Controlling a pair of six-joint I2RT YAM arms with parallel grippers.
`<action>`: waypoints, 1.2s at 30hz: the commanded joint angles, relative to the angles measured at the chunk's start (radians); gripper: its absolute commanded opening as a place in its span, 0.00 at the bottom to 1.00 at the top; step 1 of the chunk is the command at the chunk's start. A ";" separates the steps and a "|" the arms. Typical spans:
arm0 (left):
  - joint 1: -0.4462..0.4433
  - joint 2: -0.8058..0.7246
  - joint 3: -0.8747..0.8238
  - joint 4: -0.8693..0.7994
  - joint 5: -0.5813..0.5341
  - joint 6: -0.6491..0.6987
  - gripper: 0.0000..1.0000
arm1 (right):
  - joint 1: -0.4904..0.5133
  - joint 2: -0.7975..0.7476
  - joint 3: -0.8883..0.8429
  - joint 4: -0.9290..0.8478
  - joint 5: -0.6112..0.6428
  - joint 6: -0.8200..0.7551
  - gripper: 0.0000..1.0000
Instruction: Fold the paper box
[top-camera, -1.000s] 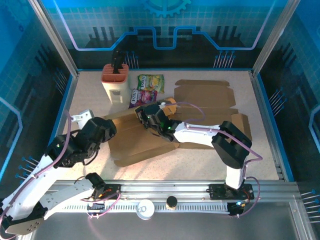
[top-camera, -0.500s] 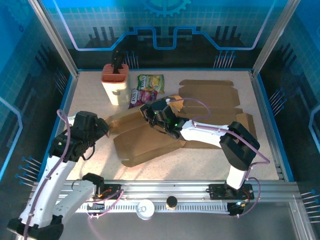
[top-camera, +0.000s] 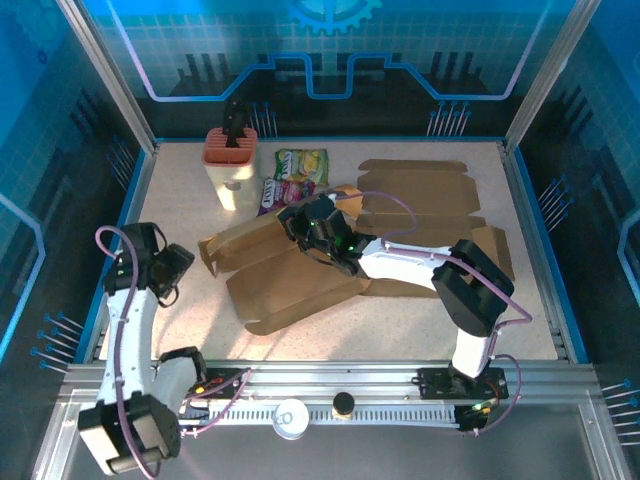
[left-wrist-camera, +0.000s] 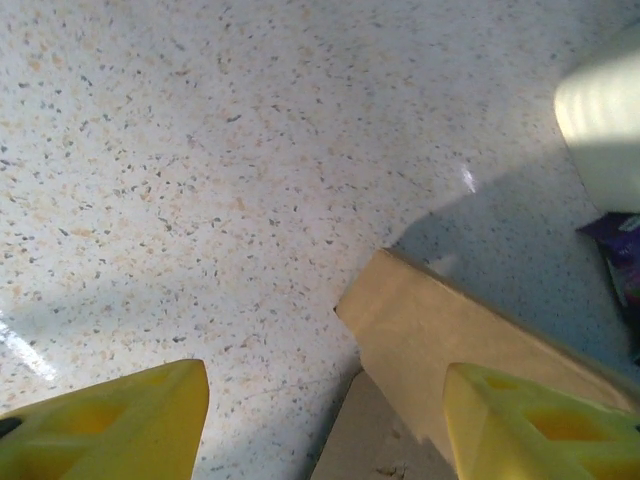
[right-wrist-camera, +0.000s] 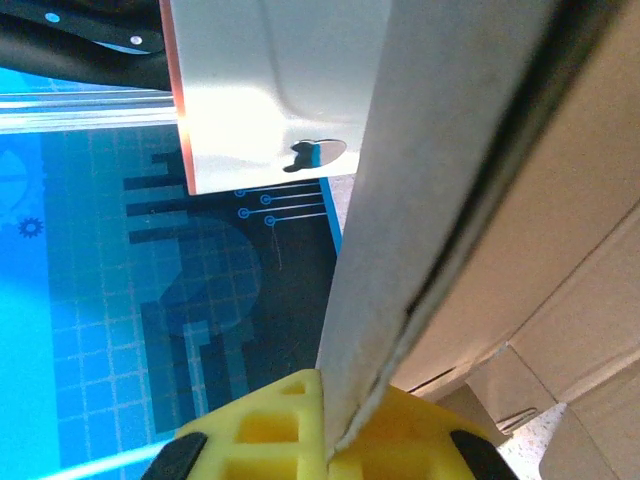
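The flat brown paper box (top-camera: 300, 275) lies unfolded across the middle of the table, its left flaps raised. My right gripper (top-camera: 305, 222) is shut on an upright cardboard panel (right-wrist-camera: 450, 180), which runs edge-on between its yellow fingers (right-wrist-camera: 270, 425). My left gripper (top-camera: 172, 262) is at the table's left side, clear of the box. It stands open in the left wrist view, yellow fingertips (left-wrist-camera: 110, 425) wide apart over bare table, with a corner of a box flap (left-wrist-camera: 450, 330) just ahead of them.
A white knife block (top-camera: 231, 165) with an orange top stands at the back left. Snack packets (top-camera: 292, 178) lie beside it. A flat part of the paper box lies at the back right. Blue walls enclose the table.
My left arm has swung back and left, away from the box, to the table's left edge. The right gripper stayed on the panel, and the left flaps rose a little.
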 joint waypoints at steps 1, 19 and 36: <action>0.047 0.043 -0.015 0.115 0.101 0.037 0.53 | -0.017 0.022 -0.002 0.027 -0.006 -0.055 0.00; -0.083 0.043 -0.276 0.596 0.144 0.139 0.48 | -0.090 0.080 0.069 -0.020 -0.193 -0.056 0.00; -0.319 -0.009 -0.341 0.721 0.130 0.227 0.55 | -0.175 0.120 0.195 -0.161 -0.425 -0.125 0.00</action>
